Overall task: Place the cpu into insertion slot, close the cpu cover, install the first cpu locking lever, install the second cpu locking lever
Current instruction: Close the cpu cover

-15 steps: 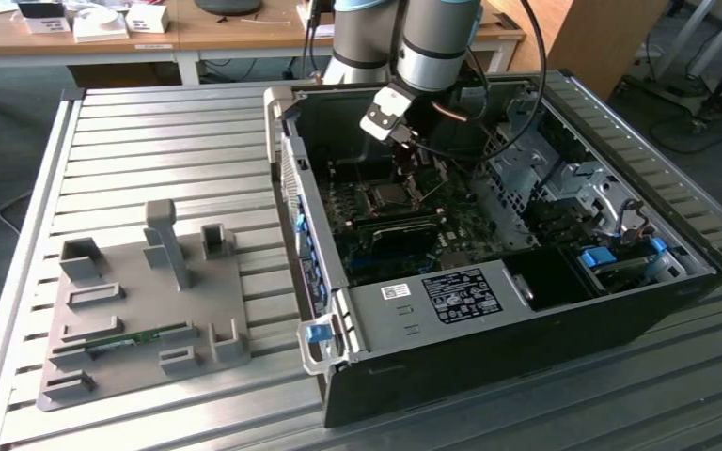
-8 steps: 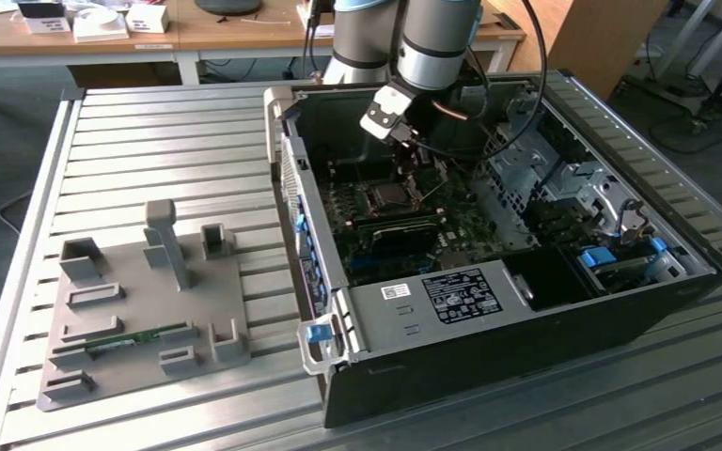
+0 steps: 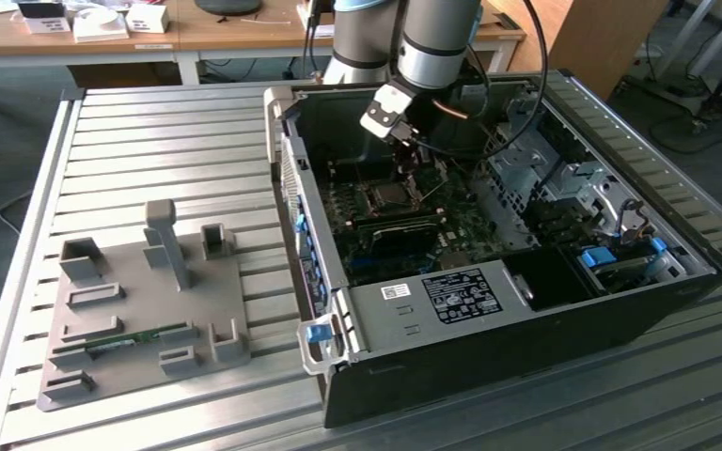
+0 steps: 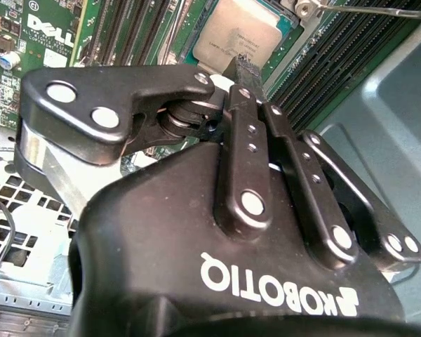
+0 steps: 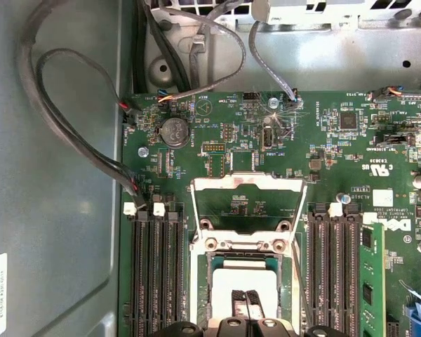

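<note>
The jaws are closed, black fingertips together over the flat square grey-topped cpu, which sits in the dark square insertion slot. The silver metal-frame cpu cover is flipped open. In the exterior view, the open black computer case sits at three o'clock on the ribbed metal tabletop.

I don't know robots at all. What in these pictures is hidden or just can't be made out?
- Second wrist view: the gripper and its own bulky body hide only the near edge of the cpu.
- First wrist view: the cpu runs off the picture's edge with the fingertips in front of it, so I cannot tell whether they touch it.
- Exterior view: the insertion slot is too small to show whether the cpu lies in it.
</note>
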`<control>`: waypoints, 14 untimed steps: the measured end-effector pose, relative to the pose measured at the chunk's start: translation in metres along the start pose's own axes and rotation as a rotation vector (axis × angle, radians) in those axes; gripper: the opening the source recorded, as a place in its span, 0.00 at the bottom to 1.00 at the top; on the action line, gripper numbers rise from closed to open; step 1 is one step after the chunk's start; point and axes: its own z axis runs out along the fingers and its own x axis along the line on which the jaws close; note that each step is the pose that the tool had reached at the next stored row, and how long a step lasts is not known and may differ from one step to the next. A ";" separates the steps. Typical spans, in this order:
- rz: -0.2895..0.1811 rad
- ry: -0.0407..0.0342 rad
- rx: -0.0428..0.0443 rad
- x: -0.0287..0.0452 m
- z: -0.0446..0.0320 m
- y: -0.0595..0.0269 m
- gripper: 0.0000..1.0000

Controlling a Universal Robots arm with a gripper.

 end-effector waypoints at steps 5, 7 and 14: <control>0.000 0.0001 0.0000 0.0001 -0.0030 0.0000 0.11; 0.000 0.0001 0.0000 0.0001 -0.0044 0.0000 0.11; 0.000 0.0001 0.0000 0.0003 -0.0107 0.0001 0.11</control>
